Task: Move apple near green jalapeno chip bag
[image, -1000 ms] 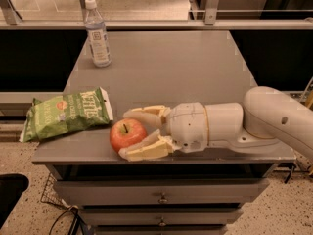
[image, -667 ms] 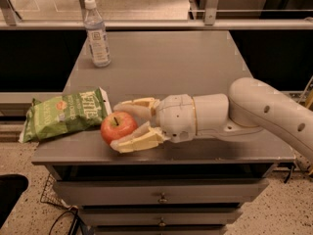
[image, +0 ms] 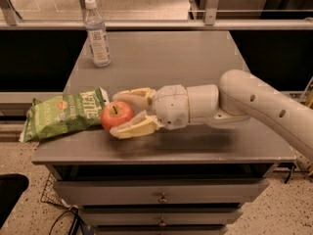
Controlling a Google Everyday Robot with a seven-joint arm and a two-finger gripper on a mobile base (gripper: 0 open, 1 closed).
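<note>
I see the claw low over the front-left of the tabletop, reaching in from the right on the arm. Its fingers sit one behind and one in front of the apple, clamped on it. Apple is stem up, right against the right end of the bag, which lies flat at the left edge. Can't tell if apple rests on the tabletop or hangs just off it. Bottle stands upright back left, well apart.

Glossy apple in matt plastic gripper beside crinkly chip bag
</note>
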